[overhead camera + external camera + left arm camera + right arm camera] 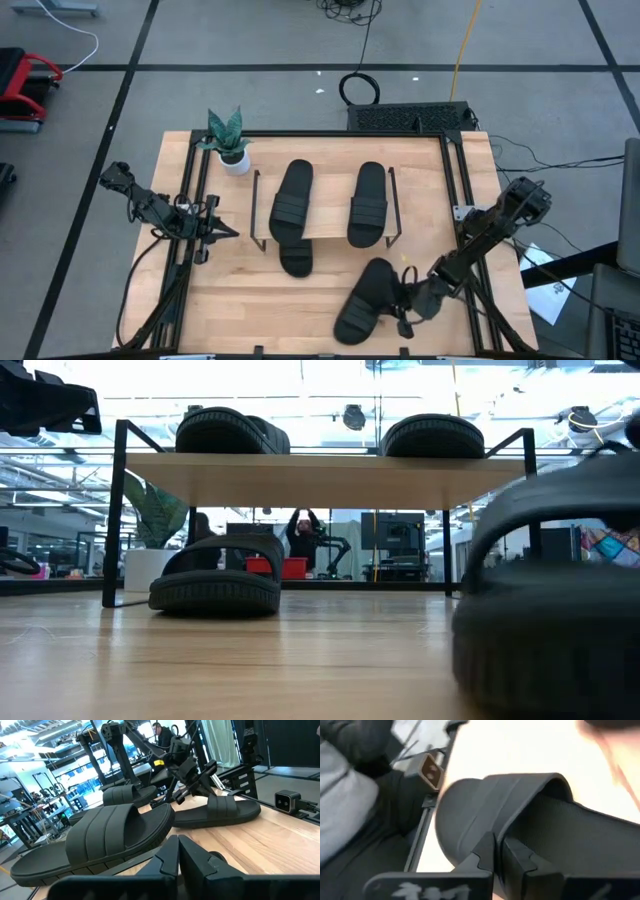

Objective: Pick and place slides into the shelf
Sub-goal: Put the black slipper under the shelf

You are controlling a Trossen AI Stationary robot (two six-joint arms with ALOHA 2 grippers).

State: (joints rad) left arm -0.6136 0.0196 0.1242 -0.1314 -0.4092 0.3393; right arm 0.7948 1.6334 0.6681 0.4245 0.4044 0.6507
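Note:
The shelf (325, 215) stands mid-table, its wood plank (320, 465) on black side frames. Two black slides lie on top of it (292, 195) (368, 205). A third slide (295, 258) (215, 582) rests with its sole on the table under the plank, one end sticking out toward the near edge. The fourth slide (362, 298) (550, 600) lies near the table's near edge, right of centre, with my right gripper (408, 300) (498, 852) shut on it. My left gripper (225, 232) (178, 857) waits shut, left of the shelf. My right gripper pinches the fourth slide's wide strap at its edge (490, 826) between the two fingers. The fingers come from the table's right side, slanting down. In the left wrist view the slide (215, 812) looks flat with its sole on the table; I cannot tell whether it is lifted.
A small potted plant (228, 140) stands at the shelf's far left corner. Black frame rails run along the table's left (185, 250) and right (480, 270) sides. Bare wood (260, 310) lies between the shelf and the near edge. A person shows far off in the room (303, 532).

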